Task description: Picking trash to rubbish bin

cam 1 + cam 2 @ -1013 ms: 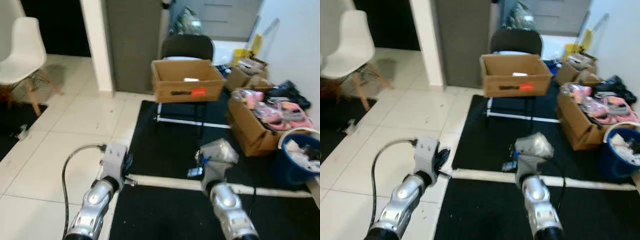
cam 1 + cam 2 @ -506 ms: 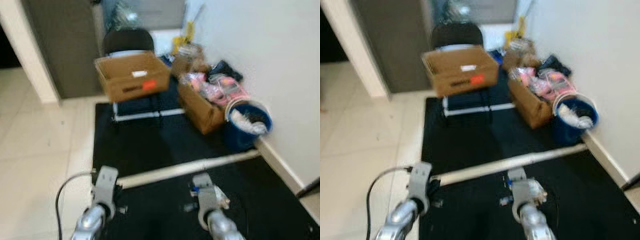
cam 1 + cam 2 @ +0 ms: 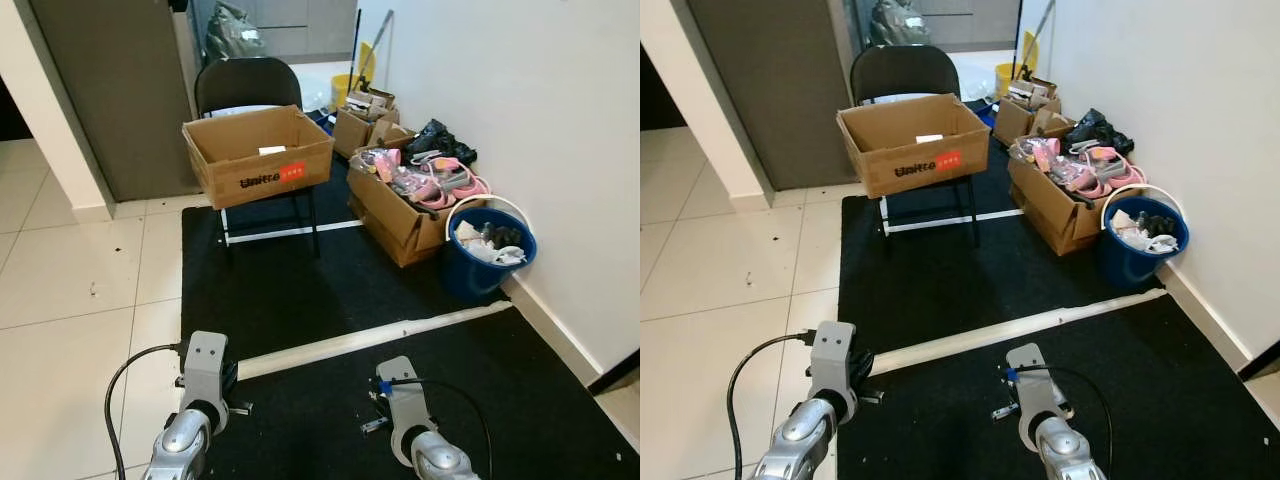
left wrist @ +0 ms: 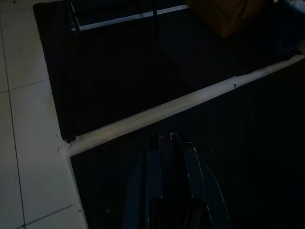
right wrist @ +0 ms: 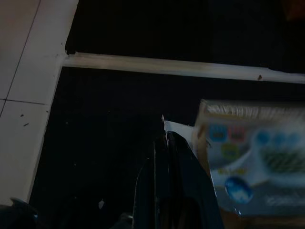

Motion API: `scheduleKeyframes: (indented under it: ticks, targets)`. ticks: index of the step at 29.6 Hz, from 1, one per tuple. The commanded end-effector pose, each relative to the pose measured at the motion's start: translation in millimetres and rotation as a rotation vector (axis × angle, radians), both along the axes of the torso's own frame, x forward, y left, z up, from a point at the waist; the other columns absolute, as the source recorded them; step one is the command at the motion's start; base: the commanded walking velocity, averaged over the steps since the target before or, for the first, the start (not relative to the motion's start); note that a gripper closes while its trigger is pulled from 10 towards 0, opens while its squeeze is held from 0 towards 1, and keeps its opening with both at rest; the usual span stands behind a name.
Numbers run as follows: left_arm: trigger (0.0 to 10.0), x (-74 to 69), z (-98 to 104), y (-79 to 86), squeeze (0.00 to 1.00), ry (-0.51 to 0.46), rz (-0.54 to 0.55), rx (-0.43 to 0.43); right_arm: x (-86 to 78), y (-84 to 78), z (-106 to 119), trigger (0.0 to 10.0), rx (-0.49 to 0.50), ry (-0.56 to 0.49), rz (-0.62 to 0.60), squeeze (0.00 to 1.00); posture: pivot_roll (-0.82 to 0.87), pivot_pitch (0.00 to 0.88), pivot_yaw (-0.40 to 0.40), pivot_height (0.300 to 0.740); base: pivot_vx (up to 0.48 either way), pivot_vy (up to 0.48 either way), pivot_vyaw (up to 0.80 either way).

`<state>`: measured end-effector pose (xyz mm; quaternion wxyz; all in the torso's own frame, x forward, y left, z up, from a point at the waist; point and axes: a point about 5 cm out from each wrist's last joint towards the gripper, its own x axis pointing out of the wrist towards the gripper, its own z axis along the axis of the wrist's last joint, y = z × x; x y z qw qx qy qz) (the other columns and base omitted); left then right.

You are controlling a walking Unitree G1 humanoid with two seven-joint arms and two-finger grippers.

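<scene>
A printed wrapper [image 5: 248, 157] is being pinched by the right tool [image 5: 167, 138], fingers closed, above the black mat [image 3: 300, 290]. The left tool [image 4: 170, 139] is being kept closed, empty. The blue bin [image 3: 487, 262] is standing by the wall.

Matt black mats [image 3: 300, 290] are laid over glossy pale tiles [image 3: 70, 270]; brown cardboard boxes [image 3: 258, 155] and a blue plastic bucket [image 3: 485, 262] are seen.

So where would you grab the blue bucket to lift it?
By the white handle, from above. It arcs over the blue bucket at its rim, so it looks easy to hook. The wall and a cardboard box crowd its sides, so reach in from the open black mat side.
</scene>
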<state>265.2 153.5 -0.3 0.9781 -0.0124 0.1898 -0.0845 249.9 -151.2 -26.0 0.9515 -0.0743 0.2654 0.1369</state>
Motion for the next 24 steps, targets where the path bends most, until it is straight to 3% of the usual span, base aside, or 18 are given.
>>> scheduleKeyframes:
  ticks: [1,24]
  targets:
    - [10.0,-3.3,-3.3,1.9,0.0,0.008,-0.001,0.012,-4.8,-1.5,-4.4,10.0,-0.013,0.015,0.008,0.0,-0.03,0.062,0.018,0.74,0.315,0.0,0.0]
    - [10.0,0.9,-2.8,3.6,0.0,-0.008,-0.009,0.007,-2.8,1.2,-5.0,10.0,-0.014,-0.001,0.016,0.0,-0.03,0.049,0.02,0.74,0.34,0.0,0.0]
